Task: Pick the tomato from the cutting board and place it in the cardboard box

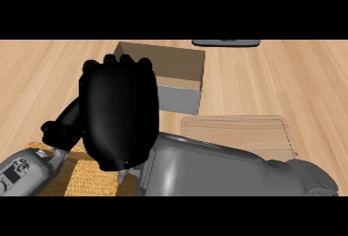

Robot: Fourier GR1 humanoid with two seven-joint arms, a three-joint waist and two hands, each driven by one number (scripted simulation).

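right hand [119, 115] back up, grip unclear | tomato hidden | cardboard box [178, 73] opening up

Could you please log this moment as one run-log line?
right hand: raised beside cardboard box, fingers curled | tomato: hidden | cutting board: bare

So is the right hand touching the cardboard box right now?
Cannot tell: in the head view the right hand overlaps the cardboard box, hiding any contact or gap.

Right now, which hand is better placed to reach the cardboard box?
Right. The right hand is raised against the cardboard box's near-left corner; the left hand sits lower, by the woven mat.
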